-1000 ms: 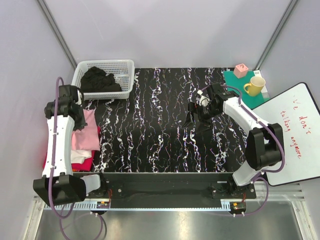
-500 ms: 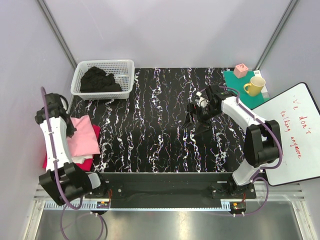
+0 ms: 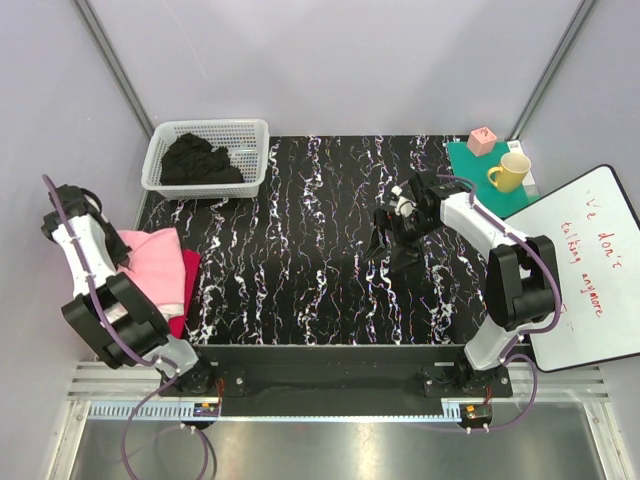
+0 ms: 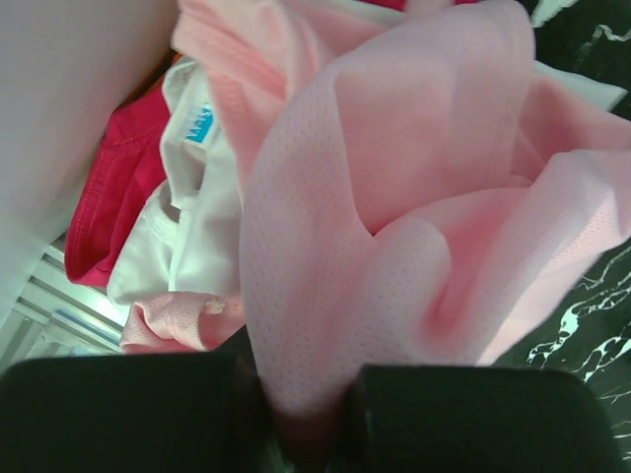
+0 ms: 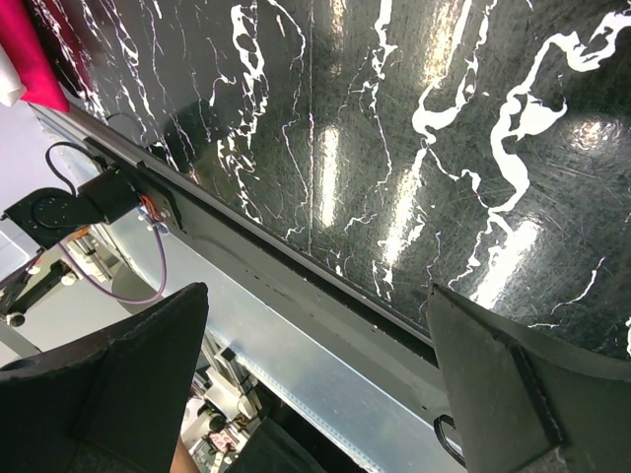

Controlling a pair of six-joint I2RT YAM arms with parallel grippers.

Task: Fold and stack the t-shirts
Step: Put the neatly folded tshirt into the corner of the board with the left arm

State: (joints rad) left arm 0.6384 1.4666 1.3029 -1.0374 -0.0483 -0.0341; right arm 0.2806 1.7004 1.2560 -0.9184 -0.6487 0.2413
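A light pink t-shirt [image 3: 155, 272] lies on top of a pile at the table's left edge, with a magenta-red t-shirt [image 3: 188, 292] showing under it. My left gripper [image 3: 116, 248] is shut on a fold of the pink t-shirt [image 4: 394, 207], which bunches up between the jaws of the left gripper [image 4: 306, 419]. In the left wrist view a white t-shirt [image 4: 192, 232] and the magenta-red t-shirt [image 4: 104, 202] lie below the pink one. Black t-shirts [image 3: 198, 160] fill the basket. My right gripper [image 3: 386, 236] hangs open over the table, and in its own view the right gripper [image 5: 315, 394] holds nothing.
The white lattice basket [image 3: 256, 150] stands at the back left. At the back right are a green mat [image 3: 468, 166], a yellow mug [image 3: 511, 172] and a pink cube [image 3: 483, 140]. A whiteboard [image 3: 590, 270] lies along the right edge. Black marbled table [image 3: 300, 250].
My left arm has swung out to the left past the table's edge, drawing the pink t-shirt with it over the pile. The right arm has hardly moved.
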